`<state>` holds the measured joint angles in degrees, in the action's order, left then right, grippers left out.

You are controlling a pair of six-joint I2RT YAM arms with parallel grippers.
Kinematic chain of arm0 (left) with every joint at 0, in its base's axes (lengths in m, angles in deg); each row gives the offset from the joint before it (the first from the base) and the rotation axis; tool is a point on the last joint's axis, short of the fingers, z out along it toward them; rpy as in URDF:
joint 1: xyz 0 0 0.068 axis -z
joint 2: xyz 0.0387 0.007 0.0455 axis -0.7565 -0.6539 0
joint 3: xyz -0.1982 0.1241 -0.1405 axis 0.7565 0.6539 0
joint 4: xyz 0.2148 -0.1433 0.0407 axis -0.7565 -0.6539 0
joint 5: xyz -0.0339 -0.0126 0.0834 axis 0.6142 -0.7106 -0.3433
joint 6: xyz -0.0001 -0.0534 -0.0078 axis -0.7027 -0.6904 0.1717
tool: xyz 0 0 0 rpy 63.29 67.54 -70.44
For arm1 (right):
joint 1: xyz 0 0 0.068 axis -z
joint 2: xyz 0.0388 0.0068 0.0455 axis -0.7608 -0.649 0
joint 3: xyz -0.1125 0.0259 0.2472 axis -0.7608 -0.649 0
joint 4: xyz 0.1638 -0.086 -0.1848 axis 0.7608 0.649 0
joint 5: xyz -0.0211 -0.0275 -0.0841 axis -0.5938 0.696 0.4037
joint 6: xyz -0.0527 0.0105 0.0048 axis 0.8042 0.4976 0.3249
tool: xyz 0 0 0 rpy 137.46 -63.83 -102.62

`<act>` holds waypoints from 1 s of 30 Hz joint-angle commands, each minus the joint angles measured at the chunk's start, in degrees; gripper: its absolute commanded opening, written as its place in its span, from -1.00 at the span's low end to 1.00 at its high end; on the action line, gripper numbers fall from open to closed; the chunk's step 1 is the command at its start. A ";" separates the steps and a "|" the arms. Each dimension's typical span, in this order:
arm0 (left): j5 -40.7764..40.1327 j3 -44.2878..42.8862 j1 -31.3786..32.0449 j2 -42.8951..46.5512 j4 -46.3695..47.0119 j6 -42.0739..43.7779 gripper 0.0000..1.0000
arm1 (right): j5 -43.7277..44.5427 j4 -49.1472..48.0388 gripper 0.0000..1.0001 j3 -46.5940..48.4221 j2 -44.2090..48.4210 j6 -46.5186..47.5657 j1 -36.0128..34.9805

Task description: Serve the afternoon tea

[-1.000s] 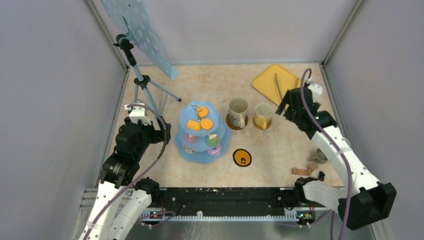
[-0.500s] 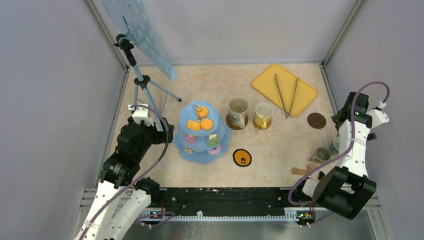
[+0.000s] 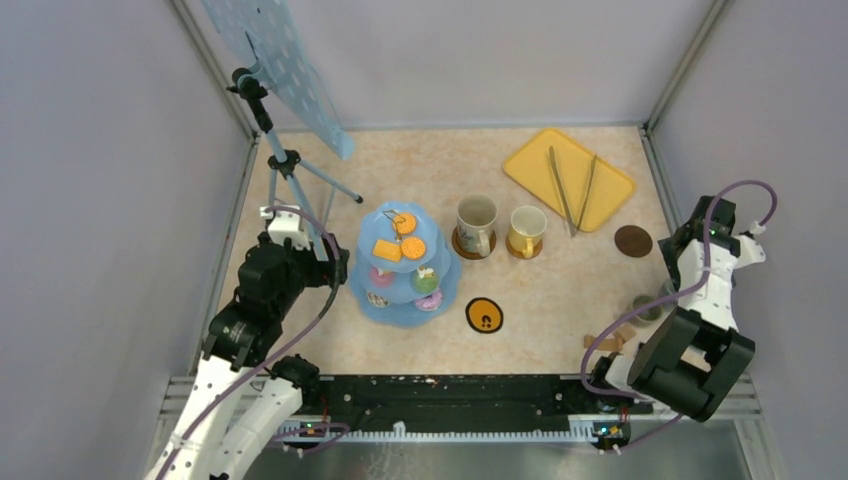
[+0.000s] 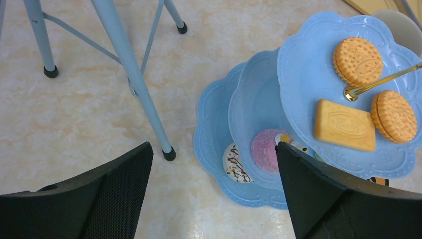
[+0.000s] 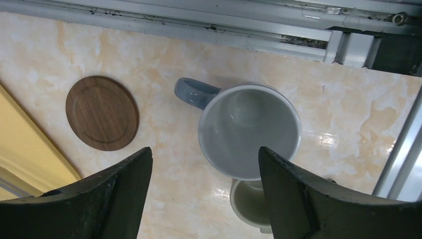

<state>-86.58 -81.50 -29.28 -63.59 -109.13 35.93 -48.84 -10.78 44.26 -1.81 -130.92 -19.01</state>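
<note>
Our left end effector (image 4: 214,149) hangs wide and empty by the blue tiered cake stand (image 4: 259,99). Our right end effector (image 5: 205,152) gapes above the small grey ceramic mug (image 5: 249,132), near the round brown wooden coaster (image 5: 102,113). We'd pinch the rim, clear of the handle.

Bright, even overhead light, soft shadows, sharp views, small glare on the desk (image 5: 323,139) beside the grey mug (image 5: 249,130).

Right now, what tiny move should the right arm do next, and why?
Probably lower the right gripper straight down until its jaws straddle the grey mug. The jaws stand open right above it, holding nothing. The mug is upright with no coaster under it, and a bare brown coaster lies beside it, not touching.
</note>
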 commanded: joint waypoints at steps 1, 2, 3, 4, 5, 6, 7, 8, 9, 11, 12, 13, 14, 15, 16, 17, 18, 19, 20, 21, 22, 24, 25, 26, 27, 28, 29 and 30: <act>0.15 -0.85 -0.36 -0.77 1.69 -0.21 0.97 | -0.90 -5.17 0.51 -0.07 -2.47 -1.49 0.95; 0.12 -0.90 -0.49 -0.90 1.69 -0.21 0.97 | -0.93 -5.53 0.50 0.01 -2.98 -1.83 1.02; 0.17 -0.87 -0.46 -0.98 1.69 -0.21 0.98 | -1.12 -6.17 0.48 0.04 -3.44 -1.89 1.15; 0.09 -0.90 -0.61 -1.05 1.65 -0.21 0.98 | -1.38 -6.79 0.44 -0.01 -3.87 -2.03 1.28; 0.15 -0.91 -0.75 -1.12 1.69 -0.21 0.97 | -1.55 -7.37 0.41 -0.16 -4.31 -2.21 1.29; 0.11 -0.91 -0.77 -1.20 1.69 -0.21 0.97 | -1.68 -7.81 0.36 -0.40 -4.68 -2.43 1.29; 0.09 -0.89 -0.80 -1.23 1.71 -0.21 0.97 | -1.53 -8.09 0.32 -0.56 -4.87 -2.86 1.29; 0.08 -0.91 -0.81 -1.32 1.70 -0.21 0.97 | -1.42 -8.38 0.27 -0.94 -5.02 -3.25 1.29; 0.08 -0.91 -0.81 -1.29 1.69 -0.21 0.97 | -1.26 -8.91 0.21 -1.43 -5.04 -3.34 1.29; 0.15 -0.90 -0.82 -1.37 1.69 -0.21 0.97 | -0.74 -10.14 0.05 -2.90 -4.93 -3.70 1.30; 0.23 -0.91 -0.81 -1.42 1.69 -0.21 0.98 | -0.63 -10.86 -0.05 -3.58 -4.71 -3.73 1.31; 0.38 -0.95 -0.81 -1.44 1.69 -0.21 0.97 | -0.61 -11.64 -0.14 -4.31 -4.69 -3.70 1.31; 0.47 -0.84 -0.84 -1.56 1.69 -0.21 0.98 | -0.65 -12.29 -0.22 -4.93 -4.69 -3.62 1.34; 0.64 -0.90 -0.81 -1.57 1.74 -0.21 0.97 | -0.77 -13.01 -0.27 -5.79 -4.74 -3.42 1.30; 0.76 -0.91 -0.84 -1.67 1.78 -0.21 0.97 | -1.12 -13.90 -0.30 -6.34 -4.72 -3.12 1.29; 0.93 -0.93 -0.82 -1.80 1.78 -0.21 0.98 | -1.84 -14.73 -0.37 -6.76 -4.92 -2.44 1.29; 0.96 -0.91 -0.81 -1.79 1.78 -0.21 0.97 | -3.04 -15.33 -0.52 -6.75 -5.14 -1.39 1.29; 1.04 -0.91 -0.81 -1.84 1.78 -0.21 0.98 | -3.66 -15.36 -0.68 -6.24 -5.49 -0.35 1.29; 1.00 -0.96 -0.85 -1.78 1.77 -0.21 0.97 | -3.88 -14.81 -0.82 -5.46 -5.84 0.47 1.29; 0.92 -0.88 -0.81 -1.64 1.78 -0.21 0.97 | -3.92 -13.86 -0.92 -4.36 -6.35 1.20 1.29; 0.84 -0.88 -0.81 -1.48 1.78 -0.21 0.98 | -3.76 -12.82 -1.00 -3.27 -6.80 2.19 1.33; 0.57 -0.91 -0.81 -1.24 1.72 -0.29 0.98 | -3.93 -11.37 -1.00 -1.48 -7.43 3.53 1.29; 0.53 -0.90 -0.81 -1.11 1.70 -0.30 0.98 | -4.31 -11.23 -1.00 -1.06 -7.44 4.22 1.29; 0.49 -0.88 -0.81 -0.96 1.70 -0.30 0.98 | -4.83 -11.38 -1.00 -0.85 -7.28 4.89 1.29; 0.45 -0.90 -0.81 -0.88 1.69 -0.30 0.97 | -5.66 -11.81 -1.00 -0.81 -7.06 5.58 1.29; 0.50 -0.85 -0.83 -0.82 1.64 -0.30 0.97 | -6.37 -12.21 -1.00 -0.70 -6.67 6.31 1.26; 0.52 -0.86 -0.81 -0.80 1.69 -0.30 0.97 | -6.81 -12.29 -1.00 -0.41 -6.06 6.73 1.17; 0.52 -0.85 -0.86 -0.66 1.69 -0.30 0.97 | -6.97 -12.54 -1.00 -0.11 -5.36 7.18 0.94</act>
<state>-86.34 -81.50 -29.92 -64.90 -109.13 35.91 -52.51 -21.56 41.09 -8.74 -126.46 -17.98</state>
